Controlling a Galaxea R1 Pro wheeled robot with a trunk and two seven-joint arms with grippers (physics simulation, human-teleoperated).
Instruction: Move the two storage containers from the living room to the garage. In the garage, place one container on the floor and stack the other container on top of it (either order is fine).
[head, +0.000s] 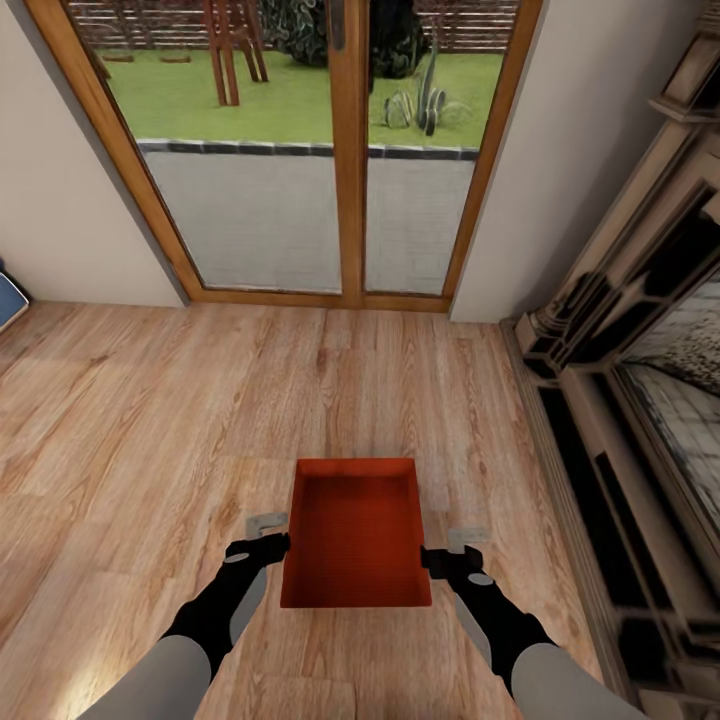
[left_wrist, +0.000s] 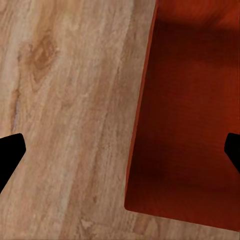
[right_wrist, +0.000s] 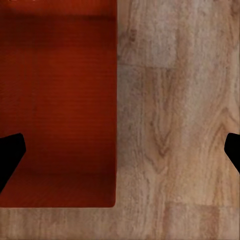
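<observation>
Both arms reach forward, left tool (head: 268, 535) and right tool (head: 452, 548) spread wide.

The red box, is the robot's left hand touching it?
Cannot tell. In the head view the left hand sits right against the side of the red box, but no gap or contact shows plainly. The left wrist view shows its fingers spread wide over the box wall.

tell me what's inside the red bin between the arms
Nothing: the bin is empty, its bare red base showing in every view. Whatever lies beneath it is covered; wood floor surrounds it.
</observation>
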